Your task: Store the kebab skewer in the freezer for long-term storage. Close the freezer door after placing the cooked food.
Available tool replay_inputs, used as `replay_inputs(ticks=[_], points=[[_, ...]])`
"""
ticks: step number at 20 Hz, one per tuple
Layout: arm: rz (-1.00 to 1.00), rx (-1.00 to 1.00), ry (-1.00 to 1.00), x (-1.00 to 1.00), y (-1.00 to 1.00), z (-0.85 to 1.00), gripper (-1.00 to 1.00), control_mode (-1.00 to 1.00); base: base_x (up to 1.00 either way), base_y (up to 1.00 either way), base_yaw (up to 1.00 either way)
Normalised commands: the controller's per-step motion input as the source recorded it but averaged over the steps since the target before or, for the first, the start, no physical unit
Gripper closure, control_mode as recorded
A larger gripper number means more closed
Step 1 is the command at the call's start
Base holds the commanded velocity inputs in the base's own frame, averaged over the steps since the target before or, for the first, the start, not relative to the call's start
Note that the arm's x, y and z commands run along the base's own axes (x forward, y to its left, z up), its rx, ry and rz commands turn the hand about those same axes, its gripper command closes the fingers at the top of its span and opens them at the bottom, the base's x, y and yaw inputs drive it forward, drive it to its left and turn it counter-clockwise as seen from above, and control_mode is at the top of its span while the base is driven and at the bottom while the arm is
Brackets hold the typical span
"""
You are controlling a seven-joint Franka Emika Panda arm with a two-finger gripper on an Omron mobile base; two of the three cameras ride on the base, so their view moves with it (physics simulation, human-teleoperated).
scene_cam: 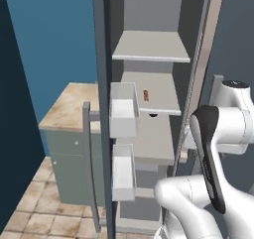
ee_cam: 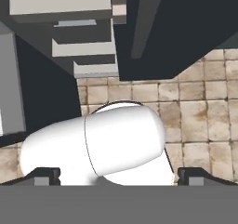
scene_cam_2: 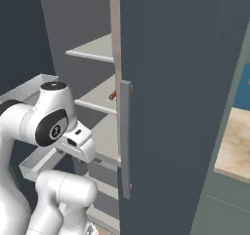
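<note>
The freezer (scene_cam: 149,44) stands open, with grey shelves inside. The kebab skewer (scene_cam: 145,94) lies on the middle shelf about halfway back, a small reddish-brown stick also seen as the skewer (scene_cam_2: 112,96) past the plain door's edge. The freezer door (scene_cam: 101,109) is swung out to the left, edge-on, with pale bins (scene_cam: 123,116) on its inner side. My gripper (ee_cam: 118,174) faces down at the tiled floor, in front of the freezer's foot. It is open, fingertips (ee_cam: 46,174) wide apart, nothing between them, well below and away from the skewer.
The plain slate-grey door (scene_cam_2: 185,83) with its bar handle (scene_cam_2: 125,136) fills the right. A stone-topped counter (scene_cam: 69,109) over a pale cabinet stands left of the open door. The lower freezer shelves (ee_cam: 83,46) and tiled floor (ee_cam: 204,111) lie under the hand.
</note>
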Motion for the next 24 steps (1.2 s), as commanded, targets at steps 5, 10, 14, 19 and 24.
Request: replay_inputs(ticks=[5,10,14,19,24], points=[[0.00,0.00,0.00,0.00,0.00,0.00,-1.00,1.00,-0.47,0.15,-0.22],[0.00,0.00,0.00,0.00,0.00,0.00,-1.00,1.00,-0.46,0.10,-0.27],[0.00,0.00,0.00,0.00,0.00,0.00,-1.00,1.00,-0.34,0.32,-0.35],[0.00,0.00,0.00,0.00,0.00,0.00,-1.00,1.00,-0.33,0.36,-0.35],[0.00,0.00,0.00,0.00,0.00,0.00,-1.00,1.00,-0.37,0.35,-0.31]])
